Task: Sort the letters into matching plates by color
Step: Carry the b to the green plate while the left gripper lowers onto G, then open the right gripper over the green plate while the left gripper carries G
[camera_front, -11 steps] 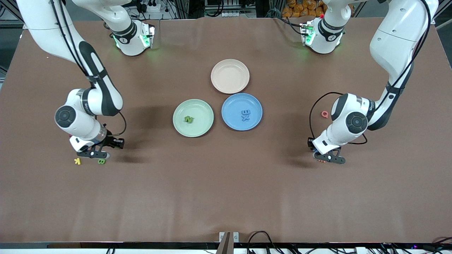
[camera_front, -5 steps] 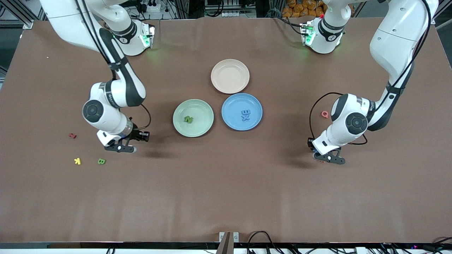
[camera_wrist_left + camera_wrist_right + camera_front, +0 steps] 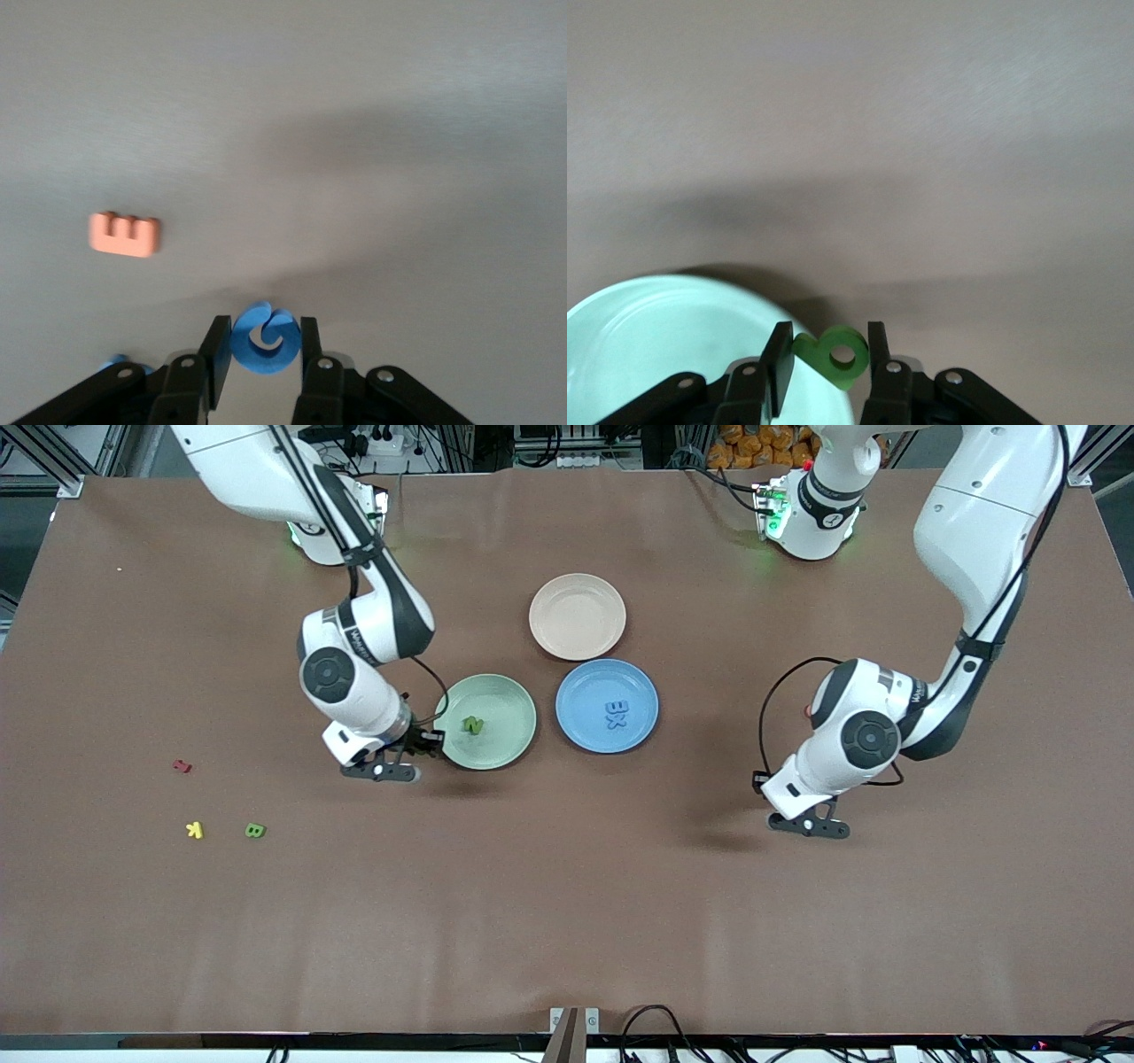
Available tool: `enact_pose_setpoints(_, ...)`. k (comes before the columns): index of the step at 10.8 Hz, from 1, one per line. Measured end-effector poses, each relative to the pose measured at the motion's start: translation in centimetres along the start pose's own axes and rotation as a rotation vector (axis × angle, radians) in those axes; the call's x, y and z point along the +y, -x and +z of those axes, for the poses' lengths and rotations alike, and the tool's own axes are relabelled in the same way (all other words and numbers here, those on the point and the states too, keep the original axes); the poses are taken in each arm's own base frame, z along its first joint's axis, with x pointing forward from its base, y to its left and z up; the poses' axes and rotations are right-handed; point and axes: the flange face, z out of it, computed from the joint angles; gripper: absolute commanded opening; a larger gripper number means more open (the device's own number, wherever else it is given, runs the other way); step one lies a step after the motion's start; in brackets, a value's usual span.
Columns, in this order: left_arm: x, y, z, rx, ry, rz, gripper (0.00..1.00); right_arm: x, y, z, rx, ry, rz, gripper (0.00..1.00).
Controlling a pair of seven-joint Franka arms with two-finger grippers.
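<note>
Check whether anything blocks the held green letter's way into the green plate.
Nothing visible does. The right end effector holds the green letter right at the green plate's rim; only a green N lies inside.

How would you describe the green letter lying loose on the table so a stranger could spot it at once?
Start at the green plate and look toward the right arm's end of the table, nearer the front camera. Three small letters lie there: the green B beside a yellow K, with a red letter farther back. It alone is green.
</note>
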Motion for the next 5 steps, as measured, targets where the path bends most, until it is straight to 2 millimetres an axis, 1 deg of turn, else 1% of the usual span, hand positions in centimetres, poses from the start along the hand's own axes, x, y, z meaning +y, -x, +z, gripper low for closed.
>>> enact_pose_setpoints(3,5.5,0.9,-0.7,-0.019,0.020,-0.089,0.00,-4.2,2.7,0.3,-0.003,0.003,0.003,0.20)
enact_pose_setpoints(4,7.5,1.3,-1.1,-0.024,0.025,-0.120,0.00,-5.5,3.7,0.7,-0.009,0.008,0.001,0.20)
enact_pose_setpoints(5,9.1,1.7,-1.4,-0.031,0.025,-0.145,0.00,-6.5,4.5,1.2,-0.015,0.014,0.003,0.20)
